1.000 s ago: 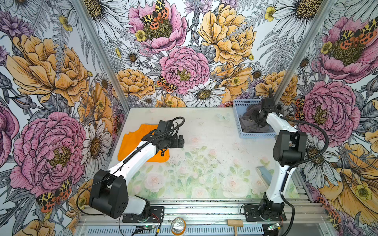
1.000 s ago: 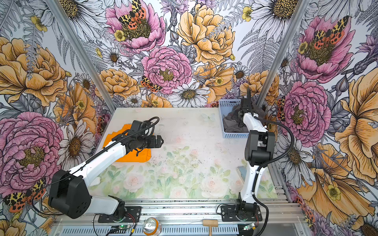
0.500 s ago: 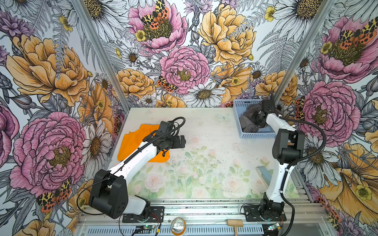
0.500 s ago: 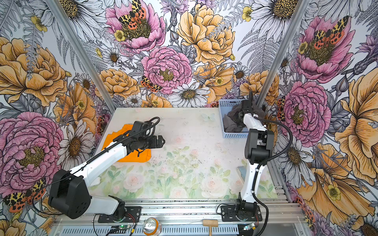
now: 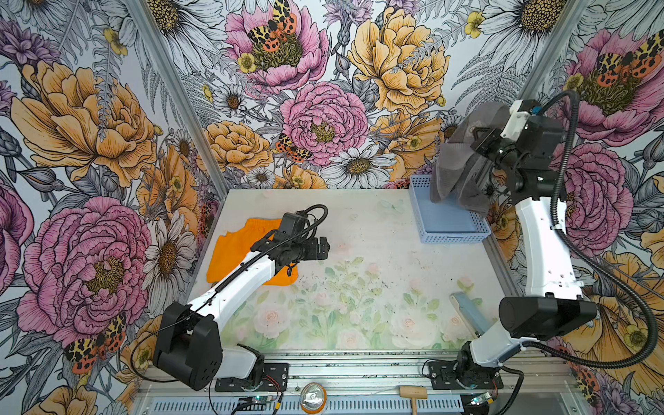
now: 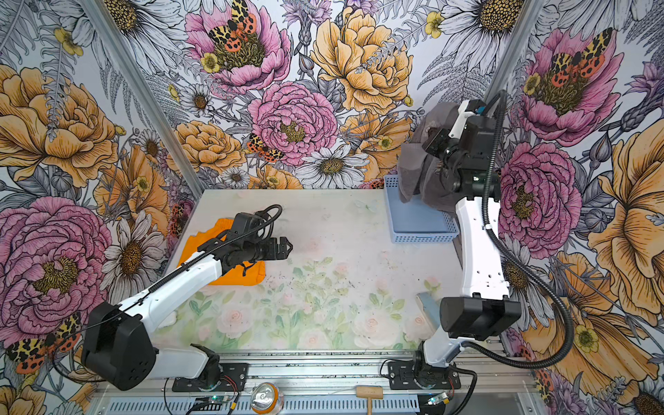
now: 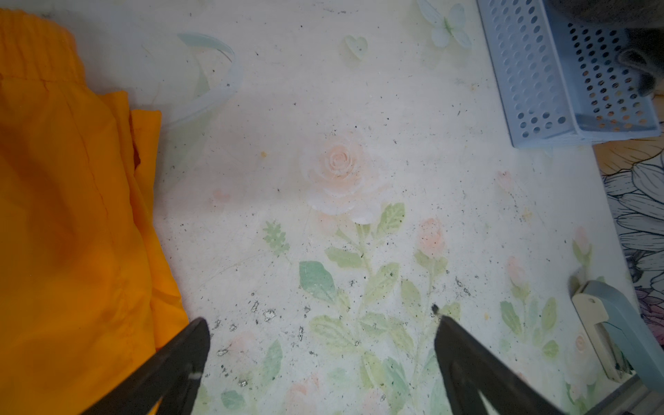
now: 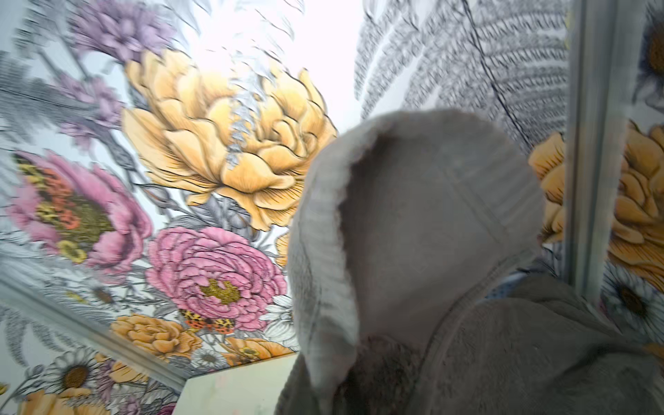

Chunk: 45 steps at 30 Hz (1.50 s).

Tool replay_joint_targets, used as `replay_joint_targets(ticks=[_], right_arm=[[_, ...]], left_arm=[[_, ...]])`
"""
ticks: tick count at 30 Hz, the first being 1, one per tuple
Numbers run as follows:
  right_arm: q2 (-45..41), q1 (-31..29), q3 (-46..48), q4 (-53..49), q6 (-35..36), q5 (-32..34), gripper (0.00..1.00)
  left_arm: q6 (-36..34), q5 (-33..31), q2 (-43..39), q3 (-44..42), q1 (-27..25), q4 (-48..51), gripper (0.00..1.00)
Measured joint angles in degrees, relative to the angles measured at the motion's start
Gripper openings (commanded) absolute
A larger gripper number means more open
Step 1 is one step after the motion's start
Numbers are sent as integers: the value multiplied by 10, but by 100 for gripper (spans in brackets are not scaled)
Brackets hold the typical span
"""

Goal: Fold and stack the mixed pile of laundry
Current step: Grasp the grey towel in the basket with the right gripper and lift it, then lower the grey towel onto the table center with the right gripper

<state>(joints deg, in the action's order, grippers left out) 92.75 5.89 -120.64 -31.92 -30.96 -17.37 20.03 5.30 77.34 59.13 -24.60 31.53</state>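
Tabletop [image 7: 323,107] with orange shorts [image 7: 72,215] in left wrist, towel [image 8: 431,233] in right

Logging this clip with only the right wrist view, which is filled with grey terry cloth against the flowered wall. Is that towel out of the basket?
Observer: Nearly. In both top views the dark grey terry towel hangs from the shut right gripper, high above the pale blue perforated plastic basket. Its lowest folds overlap the basket's far end, so I can't call it clear.
Operator: Anything else in the basket?
Observer: No, its visible floor is bare.
Operator: The other arm?
Observer: The left gripper hovers, fingers wide apart, at the edge of the bright orange shorts lying on the table.
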Motion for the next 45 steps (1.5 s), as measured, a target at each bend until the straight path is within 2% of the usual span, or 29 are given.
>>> replay_joint_targets(ticks=[12, 16, 27, 31, 35, 41, 45], right_arm=[[4, -105, -268, -51, -1, -125, 0], [22, -116, -360, -48, -16, -159, 0], [73, -165, -377, -16, -80, -215, 0], [80, -181, -338, -8, -88, -235, 0], [51, -176, -219, 7, -75, -224, 0], [38, -171, -8, 19, -57, -168, 0], [78, -176, 104, 17, -54, -110, 0]], left_arm=[[15, -10, -55, -46, 0, -23, 99], [21, -10, -55, -51, 0, -31, 99], [26, -23, -66, -61, 0, -43, 99], [27, -30, -77, -67, 0, -46, 99], [32, -34, -90, -79, 1, -47, 99], [37, -33, -94, -93, 5, -48, 99], [36, -19, -85, -95, 2, -48, 99]])
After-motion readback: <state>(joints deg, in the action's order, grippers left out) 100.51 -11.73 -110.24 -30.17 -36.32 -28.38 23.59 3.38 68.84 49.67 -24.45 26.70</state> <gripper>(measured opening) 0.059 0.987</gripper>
